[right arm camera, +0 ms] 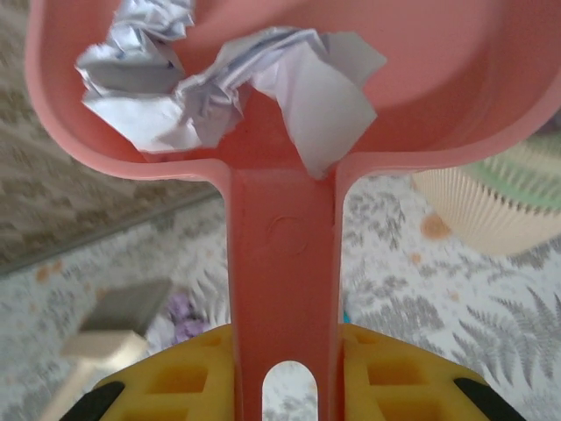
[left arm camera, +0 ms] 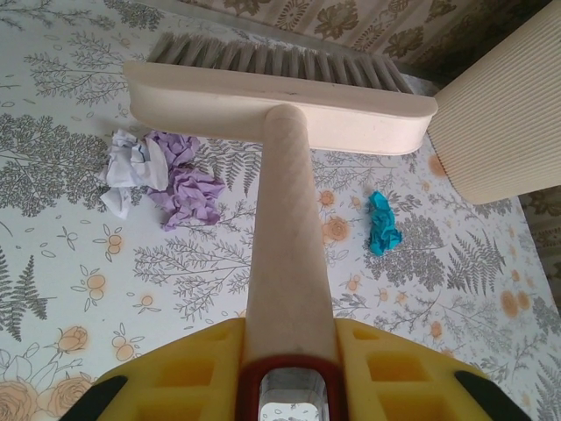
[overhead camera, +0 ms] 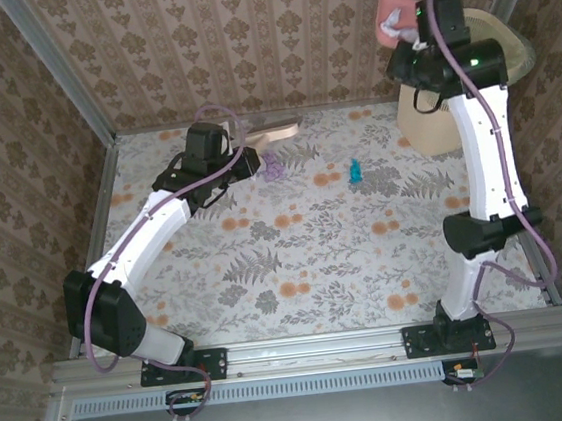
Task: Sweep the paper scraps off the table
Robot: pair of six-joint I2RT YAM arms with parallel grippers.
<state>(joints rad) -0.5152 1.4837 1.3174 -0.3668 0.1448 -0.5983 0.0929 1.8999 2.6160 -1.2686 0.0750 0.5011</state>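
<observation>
Surface (overhead camera: 317,267) with fern print spans the cell floor; ribbed cream bin (overhead camera: 431,122) stands at its far right corner; my left gripper (left arm camera: 287,351) is clenched on the handle of the cream brush (left arm camera: 280,101), head low at the far side, bristles pointing away from me; my right gripper (right arm camera: 285,360) is clamped on the handle of the pink dustpan (right arm camera: 421,105), lifted off the surface near the bin; crumpled white scraps (right arm camera: 219,83) sit inside the pan; on the surface: purple scrap (left arm camera: 188,189) touching a white scrap (left arm camera: 127,171), just beside the brush handle, near the head; teal scrap (left arm camera: 382,224) lies alone on the right, between brush and bin.
</observation>
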